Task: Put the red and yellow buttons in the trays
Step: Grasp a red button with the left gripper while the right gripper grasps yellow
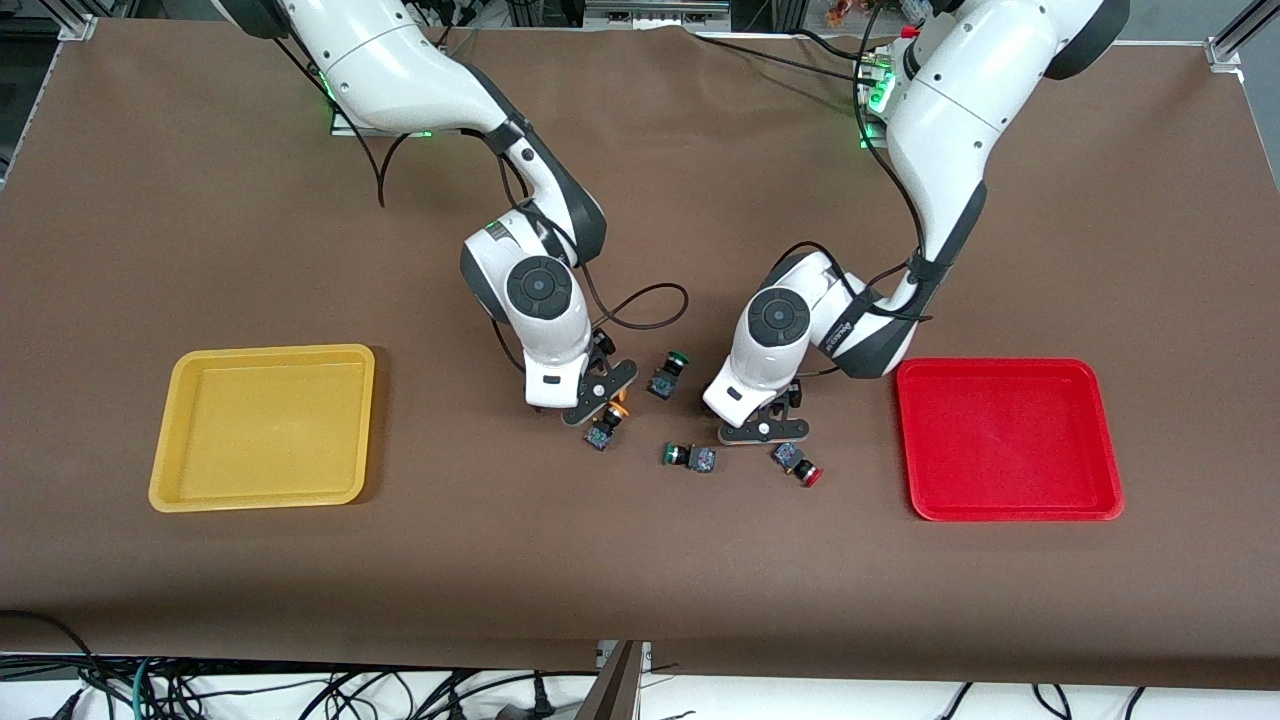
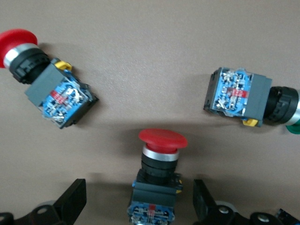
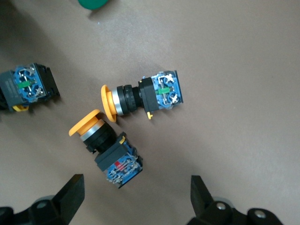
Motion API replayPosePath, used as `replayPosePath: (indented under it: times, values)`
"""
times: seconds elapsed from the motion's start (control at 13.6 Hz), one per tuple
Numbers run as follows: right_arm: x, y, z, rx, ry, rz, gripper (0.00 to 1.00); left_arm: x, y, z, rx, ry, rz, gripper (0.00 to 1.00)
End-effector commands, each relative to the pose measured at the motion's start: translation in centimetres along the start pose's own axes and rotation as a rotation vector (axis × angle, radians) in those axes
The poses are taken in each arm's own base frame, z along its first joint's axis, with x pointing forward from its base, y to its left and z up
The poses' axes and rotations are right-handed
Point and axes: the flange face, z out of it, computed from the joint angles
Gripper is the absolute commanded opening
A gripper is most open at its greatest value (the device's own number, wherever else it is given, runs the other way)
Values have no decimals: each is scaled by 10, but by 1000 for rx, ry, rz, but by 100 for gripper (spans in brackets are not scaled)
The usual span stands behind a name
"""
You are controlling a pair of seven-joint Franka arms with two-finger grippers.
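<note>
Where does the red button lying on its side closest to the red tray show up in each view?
Front view: red button lies between the left gripper and the red tray.
Left wrist view: red button at the picture's edge, cap partly cut off.
Right wrist view: not in it.
Shared landmark: the green button.

This is a robotics lab or test bench, not a home or shop. Two white industrial arms (image 1: 400, 60) (image 1: 960, 110) are bolted along one edge of a counter (image 1: 640, 560) covered in plain brown cloth, with green status lights (image 1: 870, 95) glowing at their bases. Aluminium framing (image 1: 1225, 45) stands at the corners, and loose black cables (image 1: 200, 690) tangle on the floor below the edge nearest the front camera. Cables (image 1: 640, 305) also trail from the arms' wrists. Industrial push-button switches (image 1: 690, 457) lie on the cloth as test pieces.
</note>
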Motion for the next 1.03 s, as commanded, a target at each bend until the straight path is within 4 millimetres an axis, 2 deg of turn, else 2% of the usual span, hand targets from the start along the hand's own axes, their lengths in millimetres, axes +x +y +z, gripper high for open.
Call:
replayPosePath:
  times: [0.0, 0.07, 0.22, 0.3, 0.59, 0.74, 0.96]
  values:
    - [4, 4, 5, -4, 15, -85, 100, -2, 5, -1, 14, 25, -6, 61]
    - [4, 2, 6, -8, 15, -102, 100, -2, 5, -1, 14, 26, -14, 37]
    - [5, -1, 10, -7, 21, -168, 100, -2, 5, -1, 14, 26, -15, 5]
    - [6, -1, 12, -8, 34, -198, 100, -1, 4, -1, 14, 26, -19, 0]
    - [3, -13, 20, -5, 19, -229, 100, 9, -4, -16, 10, 41, -36, 0]
    - [3, -26, 23, -3, 14, -248, 100, 19, -12, -48, 3, 66, -58, 0]
    - [1, -27, 32, -2, 6, -251, 100, 33, -37, -103, 9, 53, -110, 0]
